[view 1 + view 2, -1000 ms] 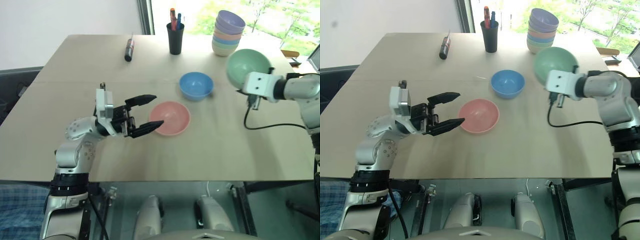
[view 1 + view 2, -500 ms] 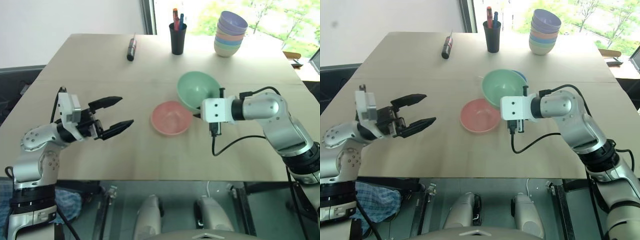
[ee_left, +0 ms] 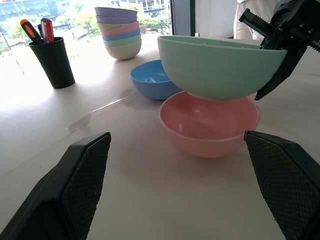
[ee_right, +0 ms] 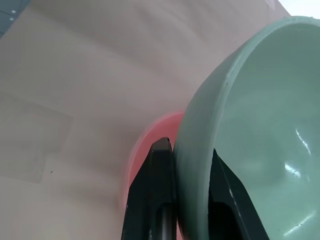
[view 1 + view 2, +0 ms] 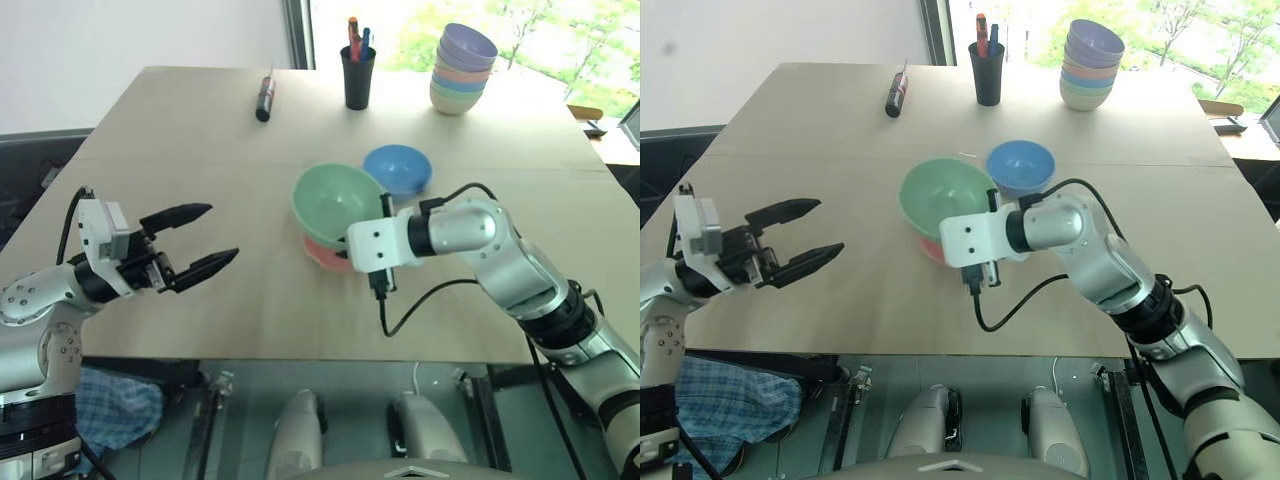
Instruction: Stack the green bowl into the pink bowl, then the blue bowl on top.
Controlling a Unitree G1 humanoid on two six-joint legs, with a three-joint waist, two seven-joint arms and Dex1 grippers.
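Mint-green plastic is what I watch most closely: the green bowl (image 5: 337, 203) hangs directly over the pink bowl (image 3: 210, 123), its base at about the height of the pink rim, and from the left wrist view I can't tell whether the two touch. It sits slightly tilted. My right gripper (image 4: 190, 172) straddles the green bowl's rim, one black finger outside the wall and one inside. The fingers (image 4: 161, 175) sit close against the wall, though whether they press it or have slackened I cannot tell. The pink bowl rests on the pale wooden table (image 5: 200, 130), mostly hidden beneath the green one in the head views.

Just beyond this pair, touching neither as far as I can see, the blue bowl (image 5: 397, 169) sits upright on the table. Farther back stand a black pen cup (image 5: 356, 76) with red and blue pens, a tall stack of pastel bowls (image 5: 463, 68) with a lilac one on top, and a dark marker (image 5: 265, 97) lying flat.

My left gripper (image 5: 195, 241) hovers well to the left of the bowls, jaws spread wide and holding nothing, pointing toward them.
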